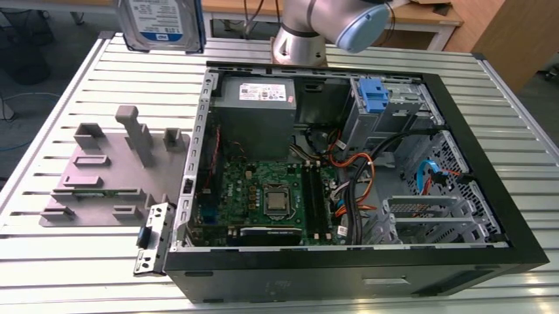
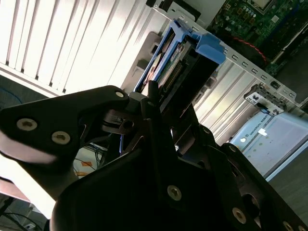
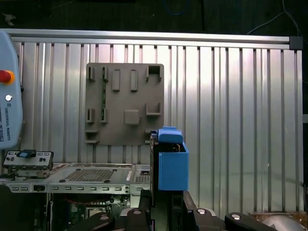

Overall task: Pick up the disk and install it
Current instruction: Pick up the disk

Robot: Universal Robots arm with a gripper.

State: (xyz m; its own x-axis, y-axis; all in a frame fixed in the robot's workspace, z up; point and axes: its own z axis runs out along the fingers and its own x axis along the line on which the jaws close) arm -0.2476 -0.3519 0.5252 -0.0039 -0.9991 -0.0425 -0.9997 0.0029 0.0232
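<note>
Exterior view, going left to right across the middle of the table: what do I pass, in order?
Grey fixture plate → green motherboard → orange cables → blue cable.

We identify the table (image 1: 61, 261) as ribbed bare metal with a bright satin sheen. The fixture plate (image 1: 114, 176) on it is matt grey plastic.

The disk (image 1: 162, 25) has a silver-grey metal body and a glossy white-and-blue label. Its carrier (image 3: 172, 166) is smooth blue plastic.

The computer case (image 1: 349, 278) is matt black outside. Its inner walls are unpainted grey sheet metal, perforated in places. The power supply (image 1: 258, 121) is dull grey metal with a white paper sticker. The circuit board (image 1: 262, 190) is glossy green.

The robot arm (image 1: 306, 23) is smooth silver metal with a pale blue plastic cap. The gripper (image 2: 163, 103) is matt black with bright metal screw heads.
</note>
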